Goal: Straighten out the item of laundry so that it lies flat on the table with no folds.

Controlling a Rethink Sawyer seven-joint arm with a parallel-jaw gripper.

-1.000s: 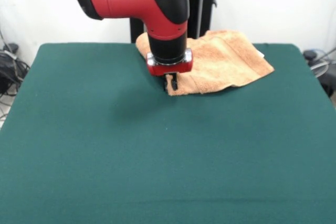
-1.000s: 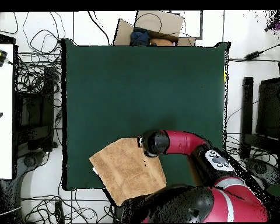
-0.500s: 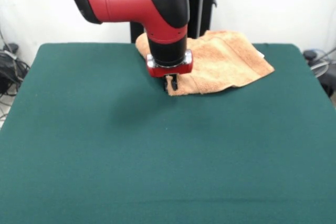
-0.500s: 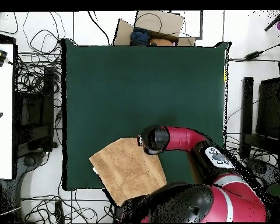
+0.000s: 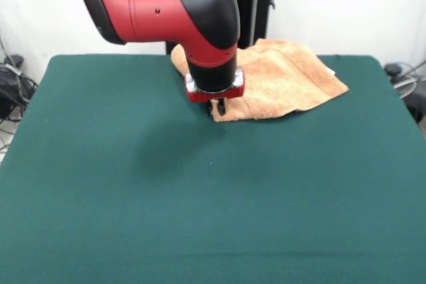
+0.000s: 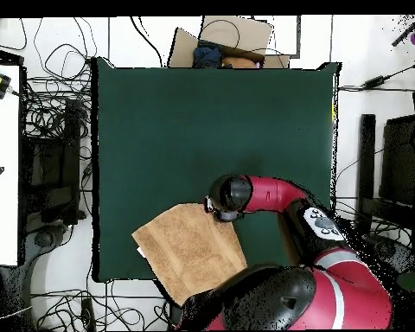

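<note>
Down at the near-left corner of the towel (image 5: pixel 276 78), the fingers (image 5: pixel 219 107) are showing only as short dark tips under the red wrist collar, and whether they are spread or pinched together cannot be told from either view. In the front view, the tips are hanging right at the towel's corner edge, where the cloth is meeting the green surface; whether they are touching the cloth cannot be made out either.

Above them, the gripper (image 5: pixel 218 106) is pointing down at a slight tilt from a black cylindrical wrist, and the red arm (image 5: pixel 143 4) is bending off toward the upper left of the front view. In the overhead view the gripper (image 6: pixel 221 206) is sitting at the towel's (image 6: pixel 189 249) upper right corner, with the arm (image 6: pixel 276 192) reaching in from the right.

The towel is lying at the counter's (image 5: pixel 200 191) far side in the front view, right of centre. It is sitting askew to the counter edges, with a raised fold running along its near edge and a rumpled hump at the back. A small white tag (image 5: pixel 331 71) is showing on its right edge. In the overhead view, part of the towel is overhanging the counter's (image 6: pixel 211 121) bottom edge near the left corner.
</note>
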